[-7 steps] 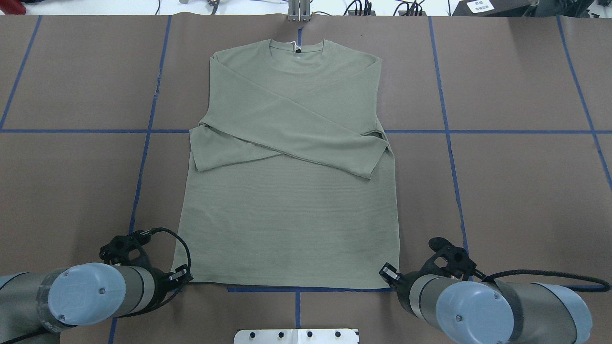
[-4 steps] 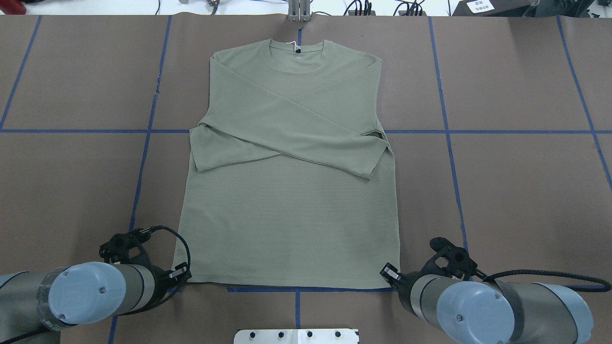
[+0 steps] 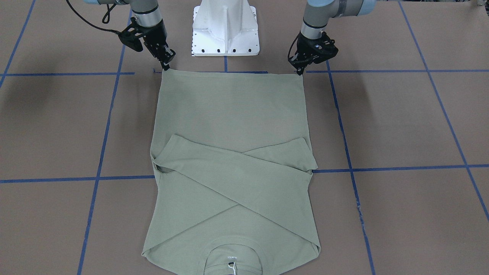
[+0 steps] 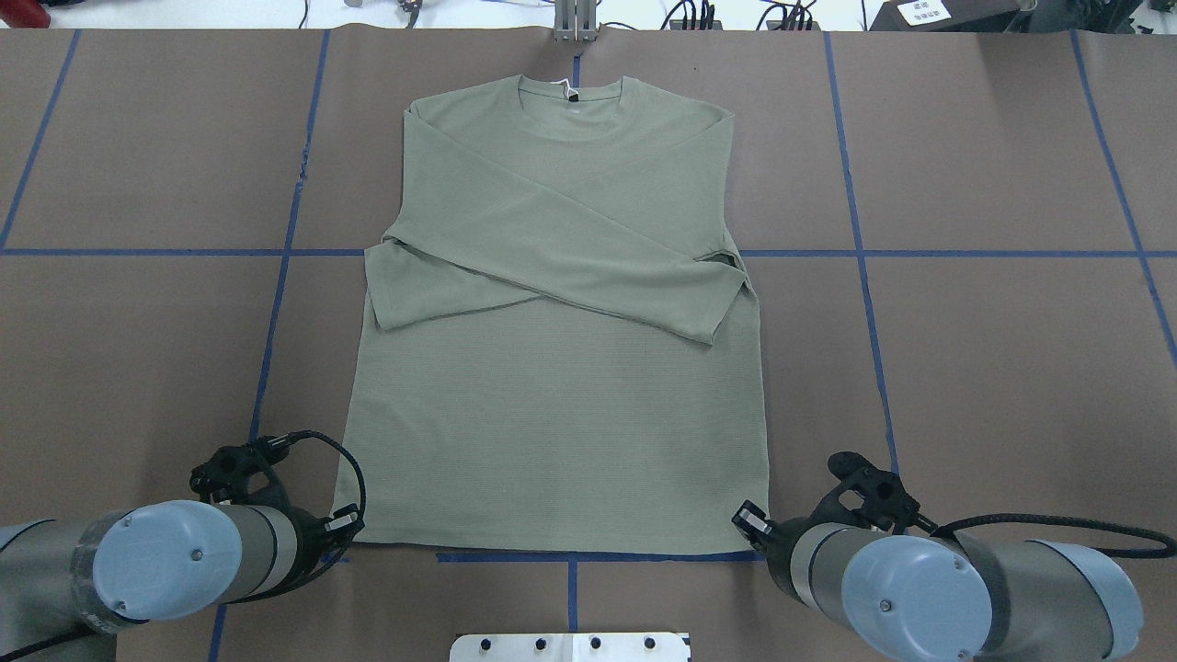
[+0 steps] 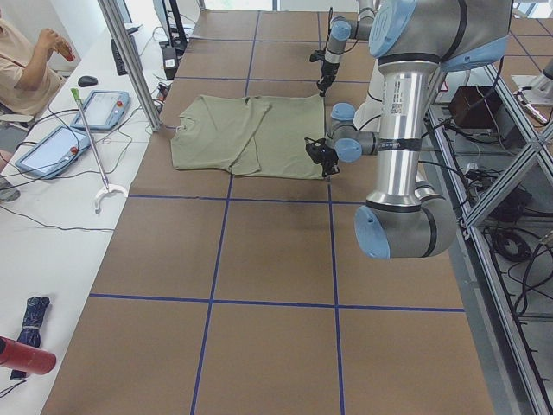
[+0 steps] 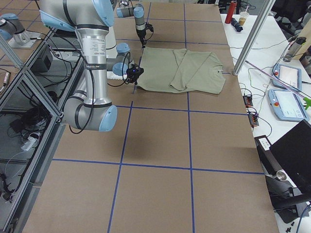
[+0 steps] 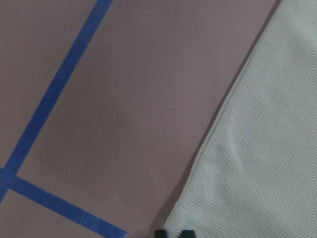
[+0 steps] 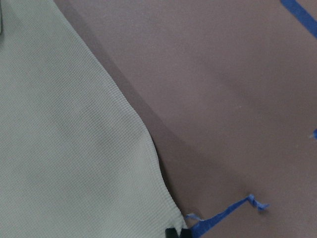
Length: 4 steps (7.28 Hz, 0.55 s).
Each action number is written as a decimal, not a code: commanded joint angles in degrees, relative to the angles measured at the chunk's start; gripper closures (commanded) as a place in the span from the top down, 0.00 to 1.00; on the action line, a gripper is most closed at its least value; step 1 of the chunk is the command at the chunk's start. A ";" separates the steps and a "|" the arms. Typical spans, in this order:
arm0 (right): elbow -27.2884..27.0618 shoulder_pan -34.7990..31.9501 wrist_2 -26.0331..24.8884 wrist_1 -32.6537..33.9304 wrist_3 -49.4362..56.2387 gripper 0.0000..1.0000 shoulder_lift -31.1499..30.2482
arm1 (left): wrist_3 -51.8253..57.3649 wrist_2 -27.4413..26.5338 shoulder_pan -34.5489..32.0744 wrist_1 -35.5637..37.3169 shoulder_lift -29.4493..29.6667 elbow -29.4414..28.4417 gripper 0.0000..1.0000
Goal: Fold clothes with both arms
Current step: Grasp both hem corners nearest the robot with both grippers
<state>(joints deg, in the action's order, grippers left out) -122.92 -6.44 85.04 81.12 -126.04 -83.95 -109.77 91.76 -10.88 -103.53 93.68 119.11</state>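
Sage-green long-sleeved shirt (image 4: pixel 552 423) lies flat on the brown table (image 4: pixel 1011 368), centre of the overhead view, neck twd the top edge, hem twd the bottom. Both sleeves (image 4: pixel 552 257) are folded over the chest and cross in an X.

L gripper (image 3: pixel 299 71) is at one hem corner, upper right of centre in the front-facing view. R gripper (image 3: pixel 165 65) is at the other hem corner, upper left there. Both point steeply down, tips right at the cloth edge.

L wrist cam: two black fingertips (image 7: pixel 160 232) at the bottom edge w/ a narrow gap betw. them, shirt corner running up to it. R wrist cam: two black tips close together at the bottom edge, touching the corner, next to a curled scrap of blue tape (image 8: pixel 228 210).

On both, the fingers look close together, but can't tell if cloth is actually pinched. Hem looks flat on the table.
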 commanded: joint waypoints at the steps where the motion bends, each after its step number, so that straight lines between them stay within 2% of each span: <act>1: -0.30 -0.93 0.22 0.00 0.00 0.00 0.01 | 0.00 0.00 -1.33 0.09 -0.07 1.73 0.00; 2: -1.60 -1.29 0.65 0.09 0.00 0.00 -0.60 | -0.35 0.09 -1.34 0.17 -0.16 4.35 0.00; 4: -5.72 -1.03 0.74 0.09 -0.09 0.00 -5.76 | -2.10 0.09 0.06 3.67 0.36 9.81 0.00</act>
<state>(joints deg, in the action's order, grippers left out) -125.94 -7.55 85.66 81.20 -126.05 -86.56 -110.67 91.83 -11.54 -101.82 93.66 125.91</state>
